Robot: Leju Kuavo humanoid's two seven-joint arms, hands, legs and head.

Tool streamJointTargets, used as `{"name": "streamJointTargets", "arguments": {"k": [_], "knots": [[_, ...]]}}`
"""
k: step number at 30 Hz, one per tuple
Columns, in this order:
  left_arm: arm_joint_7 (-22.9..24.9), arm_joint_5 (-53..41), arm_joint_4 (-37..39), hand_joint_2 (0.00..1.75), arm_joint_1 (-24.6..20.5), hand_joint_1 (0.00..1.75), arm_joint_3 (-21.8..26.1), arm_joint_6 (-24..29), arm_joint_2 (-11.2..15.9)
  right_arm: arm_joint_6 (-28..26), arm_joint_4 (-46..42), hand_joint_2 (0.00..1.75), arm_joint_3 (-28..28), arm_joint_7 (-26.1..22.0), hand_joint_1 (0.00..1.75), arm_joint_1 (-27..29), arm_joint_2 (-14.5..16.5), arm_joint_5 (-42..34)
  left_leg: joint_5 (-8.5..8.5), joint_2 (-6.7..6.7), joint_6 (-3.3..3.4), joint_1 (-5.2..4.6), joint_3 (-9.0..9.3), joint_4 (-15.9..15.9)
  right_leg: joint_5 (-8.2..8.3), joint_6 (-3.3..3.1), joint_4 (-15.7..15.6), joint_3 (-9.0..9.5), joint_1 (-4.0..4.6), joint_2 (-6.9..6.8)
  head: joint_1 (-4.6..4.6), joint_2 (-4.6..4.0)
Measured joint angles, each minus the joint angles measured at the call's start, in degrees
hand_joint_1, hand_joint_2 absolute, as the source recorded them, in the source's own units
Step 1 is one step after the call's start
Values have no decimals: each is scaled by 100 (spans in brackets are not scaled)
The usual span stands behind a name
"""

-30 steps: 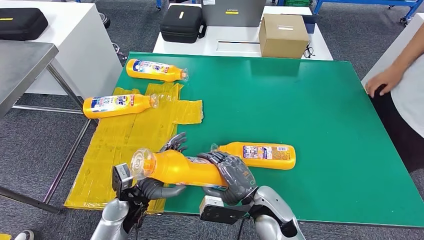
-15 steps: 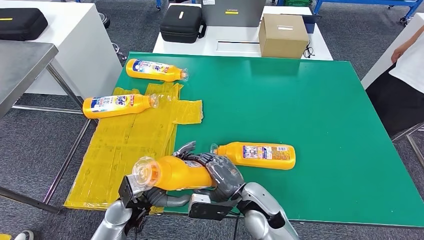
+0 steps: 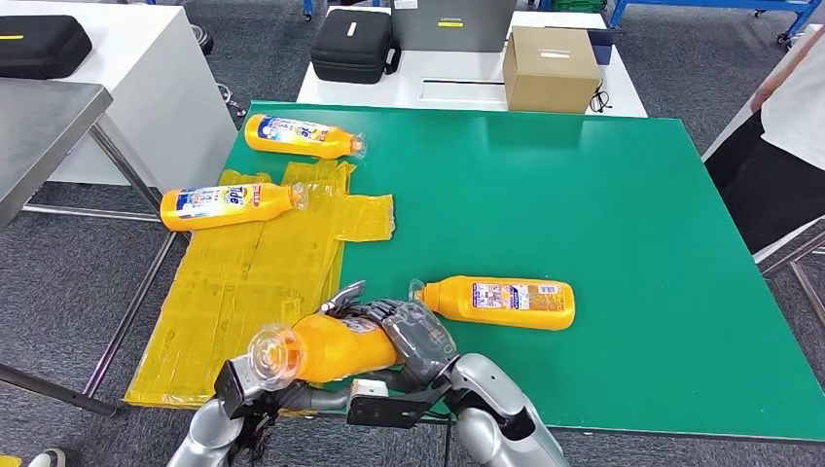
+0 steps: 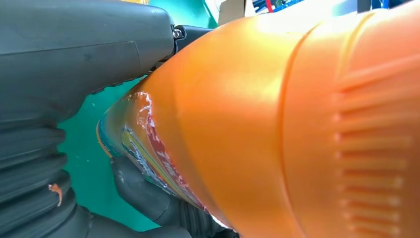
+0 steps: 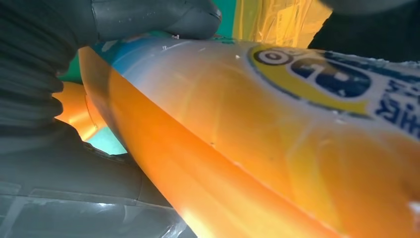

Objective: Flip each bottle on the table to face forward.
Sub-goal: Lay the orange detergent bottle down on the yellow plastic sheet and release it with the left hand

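Note:
I hold an orange detergent bottle (image 3: 331,348) in my right hand above the green table's (image 3: 584,195) near left corner, its clear cap end (image 3: 272,352) pointing toward me. My left hand (image 3: 311,397) is open beside it near the neck. My right hand (image 3: 420,336) grips its base end. Up close, the bottle (image 4: 297,124) lies against my left hand (image 4: 74,74), and its label side (image 5: 297,99) against my right hand (image 5: 59,148). A second bottle (image 3: 501,302) lies on the table beside my right hand. Two more bottles (image 3: 229,204) (image 3: 302,136) lie at the far left.
A crinkled yellow plastic sheet (image 3: 263,282) hangs over the table's left edge. Behind the table stand a cardboard box (image 3: 552,68) and a black case (image 3: 355,44). A person (image 3: 788,146) stands at the right edge. A steel table (image 3: 39,126) is on the left.
The held bottle has come lower and nearer to me, its cap end swinging toward the camera, with both hands following. The person's hand on the table's right edge has pulled away.

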Motion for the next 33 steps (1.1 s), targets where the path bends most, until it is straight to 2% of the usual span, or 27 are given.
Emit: {"name": "streamJointTargets", "arguments": {"k": [9, 19, 23, 27, 33], "knots": [[-35, -559, -556, 175, 361, 0, 12, 209, 125, -1, 82, 175, 98, -38, 175, 14, 7, -2, -1, 1, -1, 1, 0, 0, 0, 0, -1, -3, 0, 3, -1, 0], [-37, -623, -831, 175, 520, 0, 14, 427, 201, -31, 96, 175, 117, -51, 175, 24, 52, 0, 0, 2, -1, 1, 1, 0, 0, 0, 0, -4, 1, 4, -1, 0], [-97, -321, -867, 175, 643, 0, 38, 528, 198, -48, 96, 175, 116, -38, 175, 41, 62, 9, -1, 13, -1, 1, 0, 0, 0, 0, -1, -8, 0, 10, 0, 0], [-518, 327, -1295, 175, 720, 0, 30, 543, 174, -39, 303, 175, -22, 273, 175, 43, 16, 69, -2, 0, -1, 0, 2, -1, -9, 1, -2, 0, -1, -10, -24, 0], [-550, 472, -1859, 175, 692, 0, -78, 517, 132, -44, 559, 175, -179, 350, 175, 60, -71, 105, -13, -2, -6, -2, 27, -1, -3, 0, -4, 26, -2, -5, 9, 0]]}}
